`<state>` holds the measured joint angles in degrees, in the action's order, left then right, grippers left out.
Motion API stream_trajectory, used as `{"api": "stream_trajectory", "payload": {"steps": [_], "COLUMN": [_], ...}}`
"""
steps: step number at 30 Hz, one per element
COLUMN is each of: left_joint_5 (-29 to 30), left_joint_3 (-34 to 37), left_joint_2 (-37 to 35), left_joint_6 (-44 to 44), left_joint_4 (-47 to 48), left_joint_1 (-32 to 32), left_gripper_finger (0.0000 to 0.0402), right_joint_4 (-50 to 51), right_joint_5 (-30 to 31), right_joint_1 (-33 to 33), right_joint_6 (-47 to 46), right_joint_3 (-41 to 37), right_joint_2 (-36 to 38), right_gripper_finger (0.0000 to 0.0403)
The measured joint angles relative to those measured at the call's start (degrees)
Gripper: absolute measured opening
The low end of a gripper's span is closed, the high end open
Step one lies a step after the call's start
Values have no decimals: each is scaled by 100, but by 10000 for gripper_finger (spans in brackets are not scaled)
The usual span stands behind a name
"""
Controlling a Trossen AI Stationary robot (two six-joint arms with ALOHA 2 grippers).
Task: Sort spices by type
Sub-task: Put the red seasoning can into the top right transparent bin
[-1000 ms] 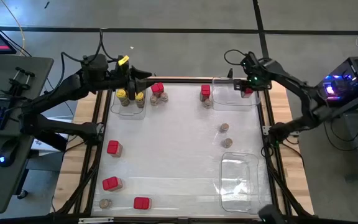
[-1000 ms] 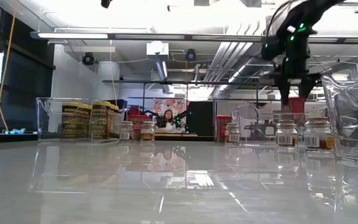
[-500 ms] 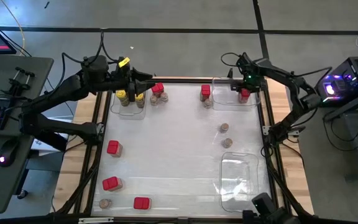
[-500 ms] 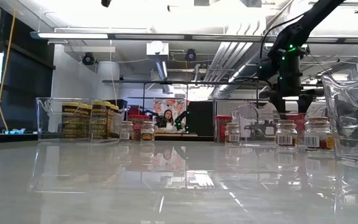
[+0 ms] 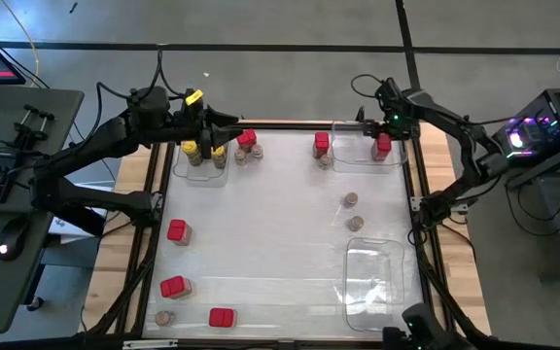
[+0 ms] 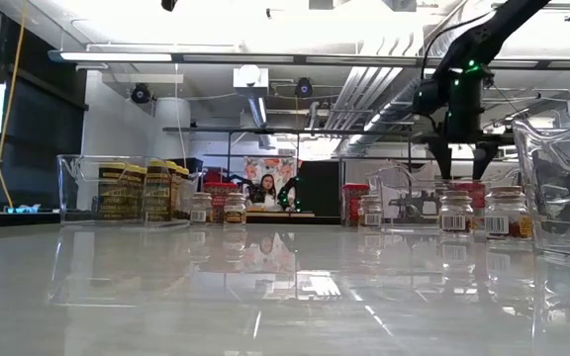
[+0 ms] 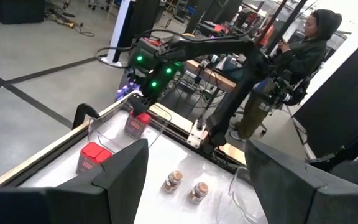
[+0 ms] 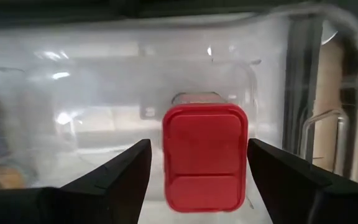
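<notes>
My right gripper (image 5: pixel 384 132) (image 6: pixel 460 158) hangs open over the clear tray (image 5: pixel 358 148) at the table's far right corner. A red square-topped box (image 8: pixel 205 155) (image 5: pixel 382 147) stands on its base in that tray, between and below the fingers and apart from them. My left gripper (image 5: pixel 226 126) (image 7: pixel 197 186) waits open by the far-left tray (image 5: pixel 185 167), which holds yellow-lidded jars (image 5: pixel 192 150). More red boxes (image 5: pixel 176 230) and brown-lidded jars (image 5: pixel 351 199) stand about the table.
A second clear tray (image 5: pixel 389 255) sits near the right edge. A red box (image 5: pixel 321 144) and a red box (image 5: pixel 246 139) stand along the far edge with small jars beside them. Red boxes (image 5: pixel 173 287) (image 5: pixel 222 317) and a jar (image 5: pixel 164 317) stand near the left corner. A person (image 7: pixel 291 56) sits beyond the table.
My right gripper came down with the red box into the far-right tray, opened and let it go, then rose a little. The box now stands in the tray on its own.
</notes>
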<state>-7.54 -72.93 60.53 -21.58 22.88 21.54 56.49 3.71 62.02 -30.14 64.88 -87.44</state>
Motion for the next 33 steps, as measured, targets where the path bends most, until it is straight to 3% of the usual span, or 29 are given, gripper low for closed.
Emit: {"api": "stream_trajectory", "payload": {"steps": [11, 17, 21, 26, 29, 33], "left_joint_5": [1, 1, 4, 1, -37, -49], "left_joint_3": [0, -2, -2, -2, -2, -2], "left_joint_2": [0, 0, 0, 0, -17, -17], "left_joint_6": [81, 93, 176, 172, 172, 131], "left_joint_4": [4, 129, 236, 305, 310, 312], "left_joint_1": [0, 4, 4, 4, 4, 4], "left_gripper_finger": [255, 255, 255, 255, 255, 255], "right_joint_4": [-265, -1219, -2158, -3393, -3536, -2754], "right_joint_5": [-368, -626, -1016, -1275, -1143, -413], "right_joint_1": [-157, -813, -1452, -2201, -2518, -2739], "right_joint_6": [-324, -740, -919, -1242, -1440, -1261], "right_joint_3": [0, 0, 7, 7, 248, 1090], "right_joint_2": [992, 1266, 947, 100, -465, -1231], "right_gripper_finger": [264, 256, 191, 25, 16, 3]}}
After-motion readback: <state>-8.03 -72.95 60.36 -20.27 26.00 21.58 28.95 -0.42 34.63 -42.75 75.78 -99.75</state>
